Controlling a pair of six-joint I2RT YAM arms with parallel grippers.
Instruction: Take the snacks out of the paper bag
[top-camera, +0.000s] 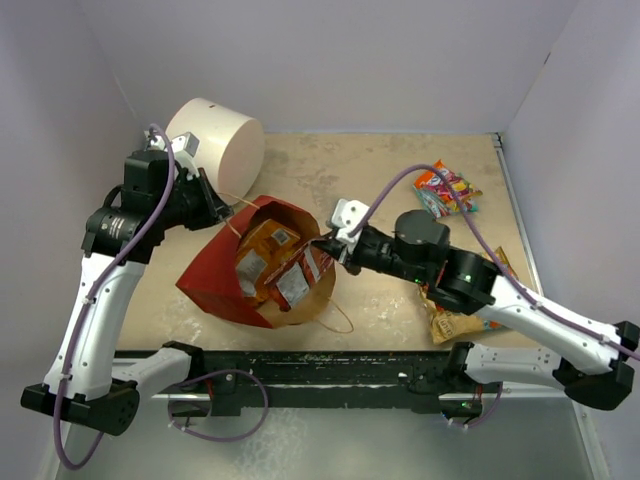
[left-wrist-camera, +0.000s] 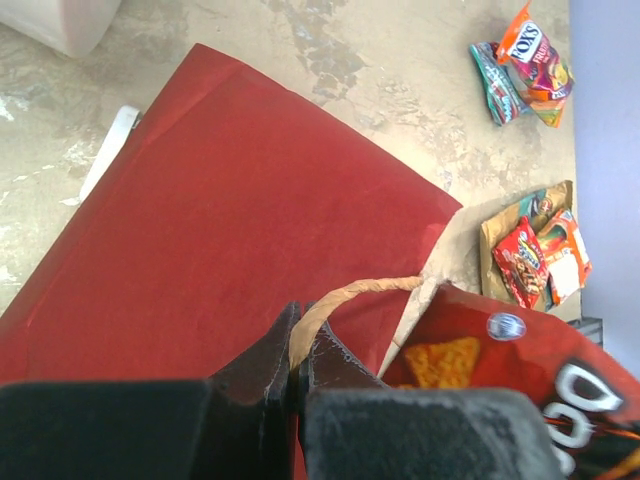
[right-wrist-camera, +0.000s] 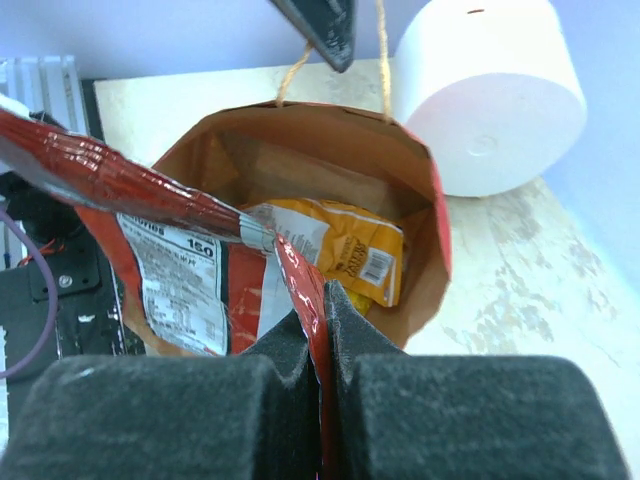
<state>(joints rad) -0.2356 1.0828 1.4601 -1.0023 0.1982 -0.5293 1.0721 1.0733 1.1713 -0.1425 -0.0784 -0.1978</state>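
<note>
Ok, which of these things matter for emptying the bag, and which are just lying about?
Part of the job:
- paper bag
- its string handle, pinched in the left pincer
- red packet, clamped in the right pincer at the bag's mouth
- yellow packet inside the bag
- pile of packets at far right
- more packets at near right

Just lying about:
- white drum at far left

table (top-camera: 330, 170) | on it: paper bag (top-camera: 215, 272) | white drum (top-camera: 222, 140) | snacks (top-camera: 447, 190), right side

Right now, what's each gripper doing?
Left gripper: closed on the bag handle.
Right gripper: closed on the edge of a red packet.
</note>
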